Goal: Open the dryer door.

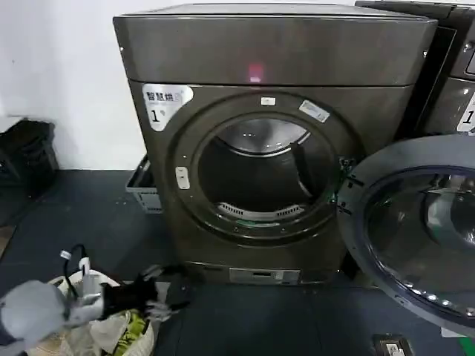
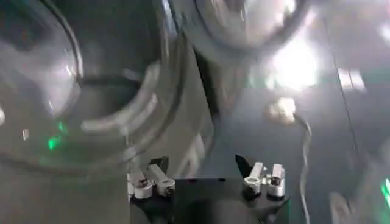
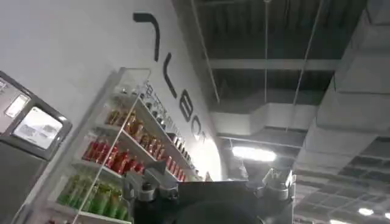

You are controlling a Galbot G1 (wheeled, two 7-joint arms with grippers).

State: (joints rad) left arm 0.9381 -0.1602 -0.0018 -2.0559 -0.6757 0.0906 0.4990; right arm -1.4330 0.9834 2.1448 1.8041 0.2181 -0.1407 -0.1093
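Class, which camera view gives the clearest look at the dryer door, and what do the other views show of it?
The head view: the dryer door hangs wide open at the right of the dryer, its grey inner face and glass plain. The left wrist view gives blurred curved chrome and glass that may be it. The right wrist view faces a wall, shelves and ceiling.

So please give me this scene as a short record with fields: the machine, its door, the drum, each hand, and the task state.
machine: big dark grey-bronze metallic dryer with a white "1" sticker and a small pink light
door: large round chrome-rimmed dryer door with dark glass, swung wide open to the robot's right
drum: open, looks empty
left hand: left hand low near the floor, left of the dryer's base, fingers open, holding nothing
right hand: right hand pointed up toward shelves and ceiling, holding nothing
task state: door already open
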